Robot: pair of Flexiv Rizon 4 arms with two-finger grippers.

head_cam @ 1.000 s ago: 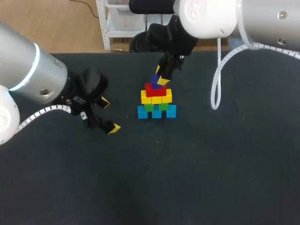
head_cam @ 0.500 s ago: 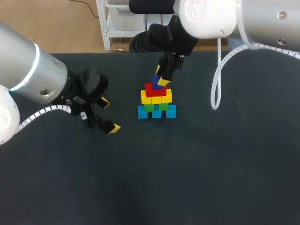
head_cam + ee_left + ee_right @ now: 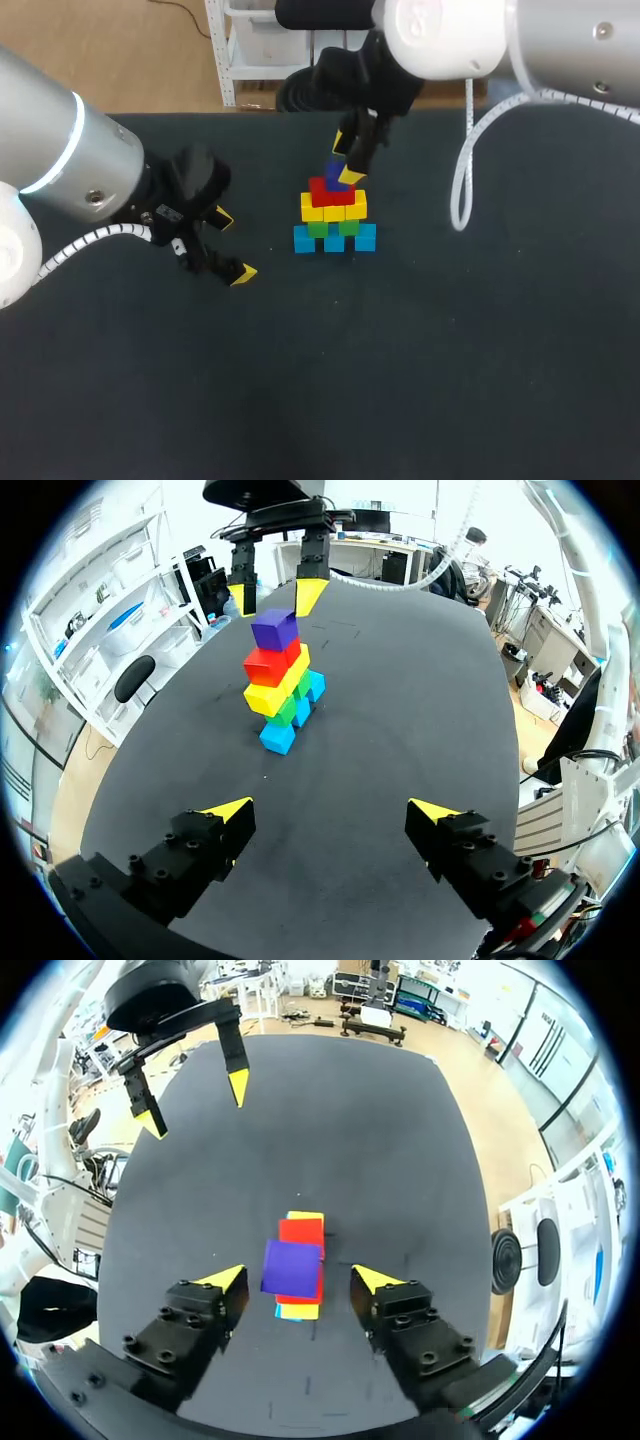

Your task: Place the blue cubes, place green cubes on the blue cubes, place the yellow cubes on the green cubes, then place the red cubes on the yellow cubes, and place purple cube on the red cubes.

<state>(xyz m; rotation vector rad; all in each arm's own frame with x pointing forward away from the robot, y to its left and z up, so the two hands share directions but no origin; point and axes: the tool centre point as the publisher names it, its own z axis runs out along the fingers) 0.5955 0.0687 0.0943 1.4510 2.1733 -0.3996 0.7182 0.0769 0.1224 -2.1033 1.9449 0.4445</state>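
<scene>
A cube stack stands mid-table: blue cubes at the bottom, then green cubes, yellow cubes and red cubes. The purple cube rests on top. My right gripper hangs over the stack, open. In the right wrist view the purple cube lies between the fingertips of my right gripper, with a gap on each side. My left gripper stands open and empty to the left of the stack. In the left wrist view the purple cube tops the stack well ahead of my left gripper.
The black table holds nothing besides the stack. My right arm's white cable hangs down at the right of the stack.
My right gripper's fingers have spread apart and let go of the purple cube, which stays on the red cubes. The left arm has not moved.
</scene>
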